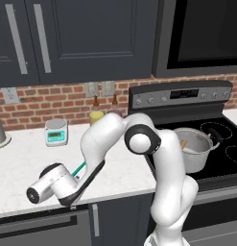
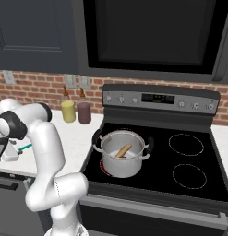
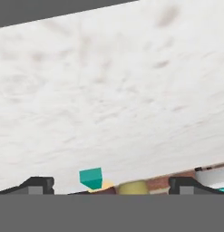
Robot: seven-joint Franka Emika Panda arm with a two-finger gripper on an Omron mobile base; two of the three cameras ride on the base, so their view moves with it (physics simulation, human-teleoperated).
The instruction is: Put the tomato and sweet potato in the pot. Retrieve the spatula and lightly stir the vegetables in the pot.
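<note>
The steel pot stands on the stove's front left burner, also seen as pot. The brown-orange sweet potato lies inside it, its tip showing as sweet potato. The tomato is hidden. On the white counter lies the spatula, its teal handle poking out from behind my bent-down arm; the same spatula shows at the far left. In the hand view my gripper is open, fingertips wide apart, with the spatula's teal end between them, touching neither.
A small white kitchen scale with a teal panel sits at the back of the counter. A yellow jar and a maroon jar stand by the brick wall. My hand hangs low near the counter's front edge. The stove has bare burners on the right.
</note>
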